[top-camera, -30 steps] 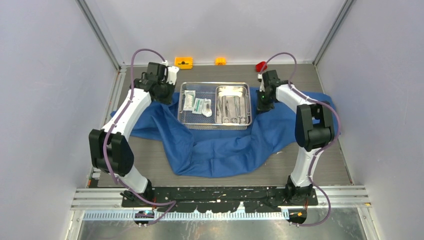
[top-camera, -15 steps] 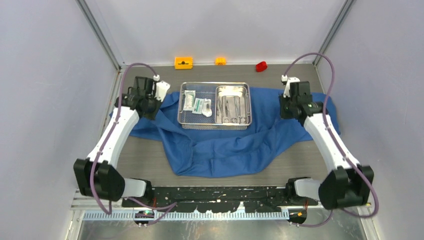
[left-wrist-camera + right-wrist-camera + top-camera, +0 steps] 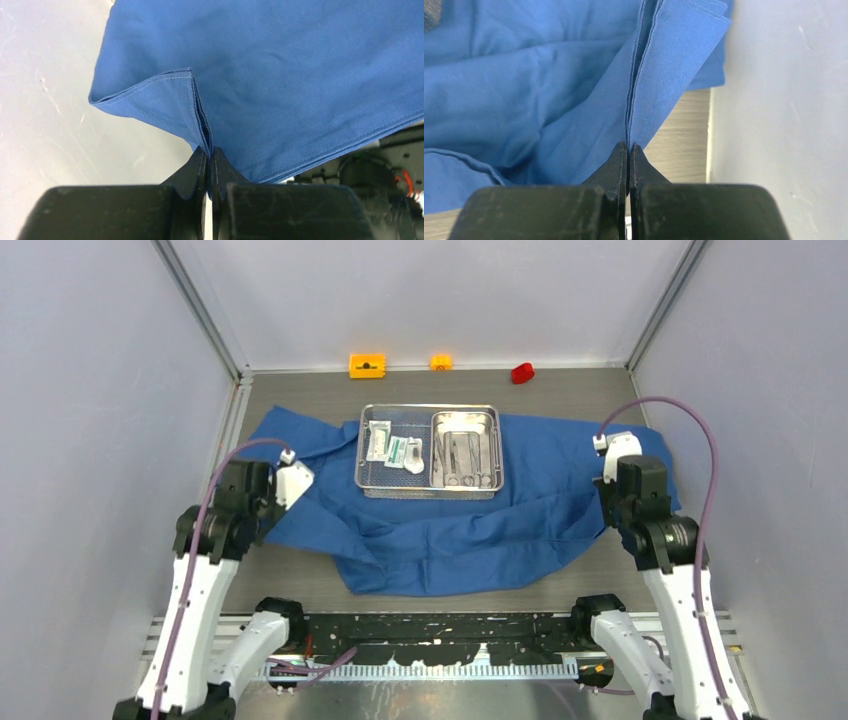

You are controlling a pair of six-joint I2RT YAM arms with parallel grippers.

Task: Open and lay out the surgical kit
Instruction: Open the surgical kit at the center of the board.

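The blue cloth wrap lies spread across the table under a silver wire-mesh basket. The basket holds white packets on its left and a smaller steel tray with slim metal instruments on its right. My left gripper is shut on a folded corner of the wrap, lifted at the cloth's left edge. My right gripper is shut on a folded edge of the wrap at the cloth's right end.
Two orange blocks and a small red block sit along the back edge. Grey side walls close in on both sides; the right wall is close to my right gripper. The arm bases' black rail runs along the near edge.
Both arms have swung from beside the basket outward and toward the near edge, each dragging a pinched cloth corner. The wrap is still spread about as wide as before.
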